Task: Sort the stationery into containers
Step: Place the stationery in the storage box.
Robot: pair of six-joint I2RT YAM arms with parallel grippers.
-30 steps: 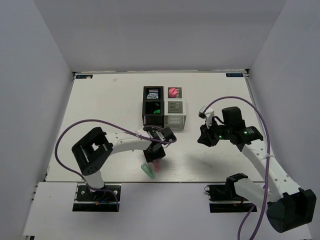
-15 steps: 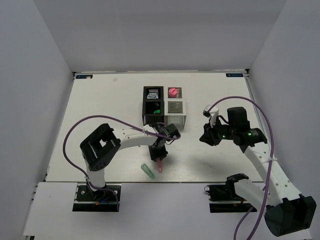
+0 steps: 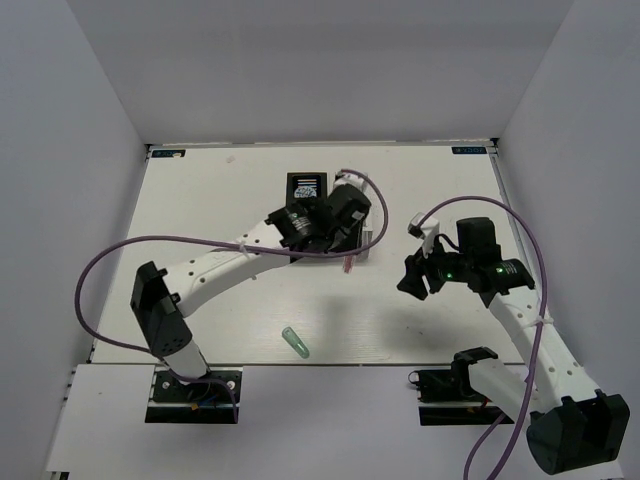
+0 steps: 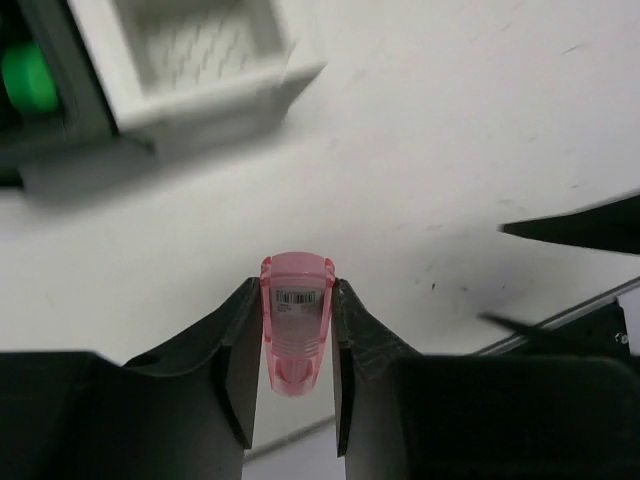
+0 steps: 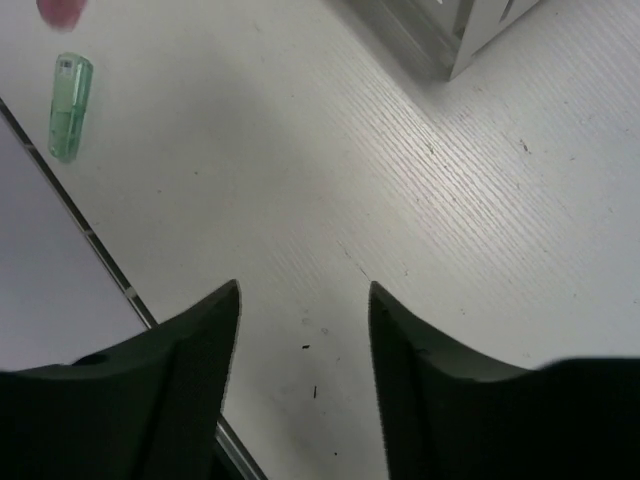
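In the top view, the left gripper (image 3: 346, 252) is seen just beside the black box (image 3: 290, 188), in which a green piece (image 3: 306, 187) is already lying. A pink piece (image 3: 347, 266) is held under it. 1 green piece (image 3: 296, 342) is left on the table (image 3: 200, 200), close to the near edge and well apart from both arms. The right gripper (image 3: 414, 278) hovers to the right.

In the left wrist view, the jaws are clamped on the pink piece, over bare table. The white box (image 4: 215, 95) lies far left and is not yet reached. A green item (image 4: 25, 78) is seen in the black box beside it.

In the right wrist view, the jaws are apart and nothing is between them. 2 pieces are judged to remain: the pink one to be dropped and the green one to be picked.
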